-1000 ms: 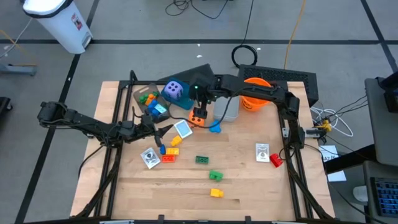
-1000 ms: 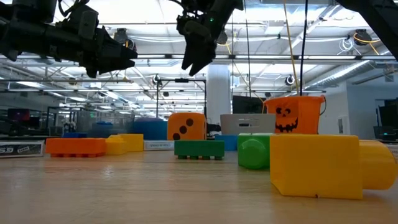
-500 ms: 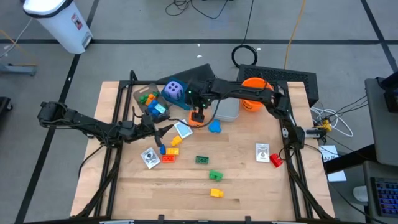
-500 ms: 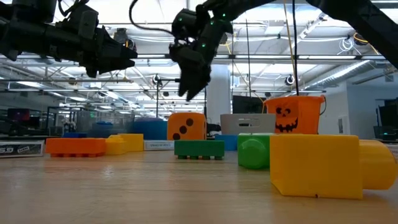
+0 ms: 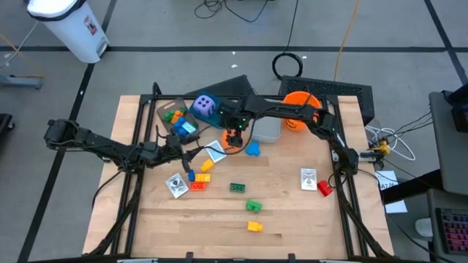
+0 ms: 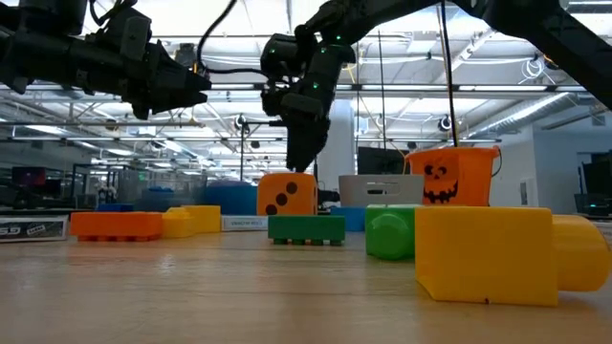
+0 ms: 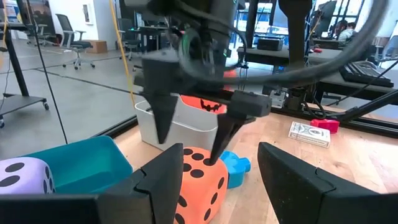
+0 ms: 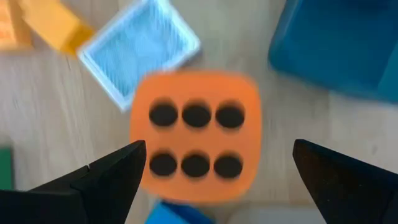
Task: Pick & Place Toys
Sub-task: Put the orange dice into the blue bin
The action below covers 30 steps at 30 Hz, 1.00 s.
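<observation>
Over the last second the right arm (image 5: 292, 111) came almost straight down, so that the right gripper (image 5: 232, 136) hung directly over the orange spotted die (image 5: 232, 141) instead of higher up. Its fingers (image 7: 163, 112) were spread as wide as they go and held nothing; in the left wrist view the tips straddled the die's upper edges, and the right wrist view showed its six-spot face centred between them. That suggested a grasp was about to follow.

The left gripper (image 5: 191, 153) had not moved, waiting partly open and empty near the blue-backed card (image 5: 215, 152).

The die sat on the table just beside the small blue brick (image 5: 252, 150).
</observation>
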{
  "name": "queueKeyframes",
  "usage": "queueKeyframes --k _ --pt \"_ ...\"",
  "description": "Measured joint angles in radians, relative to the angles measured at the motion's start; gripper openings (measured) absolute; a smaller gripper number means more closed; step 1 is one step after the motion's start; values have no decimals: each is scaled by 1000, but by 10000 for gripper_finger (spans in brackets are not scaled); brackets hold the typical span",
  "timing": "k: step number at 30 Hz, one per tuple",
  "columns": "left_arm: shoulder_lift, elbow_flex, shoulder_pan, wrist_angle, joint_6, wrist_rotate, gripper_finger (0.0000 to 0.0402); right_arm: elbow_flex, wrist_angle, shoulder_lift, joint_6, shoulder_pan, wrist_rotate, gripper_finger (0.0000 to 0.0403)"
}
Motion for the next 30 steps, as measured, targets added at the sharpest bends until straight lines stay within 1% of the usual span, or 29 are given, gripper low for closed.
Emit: queueKeyframes --k 21,27,30 --pt "0 0 0 -1 0 0 216 0 10 8 -34 -5 7 400" --pt "0 0 0 -2 0 0 216 -75 65 0 -32 -14 -2 400" --pt "0 0 0 -2 0 0 216 -96 78 0 -26 -22 -35 400"
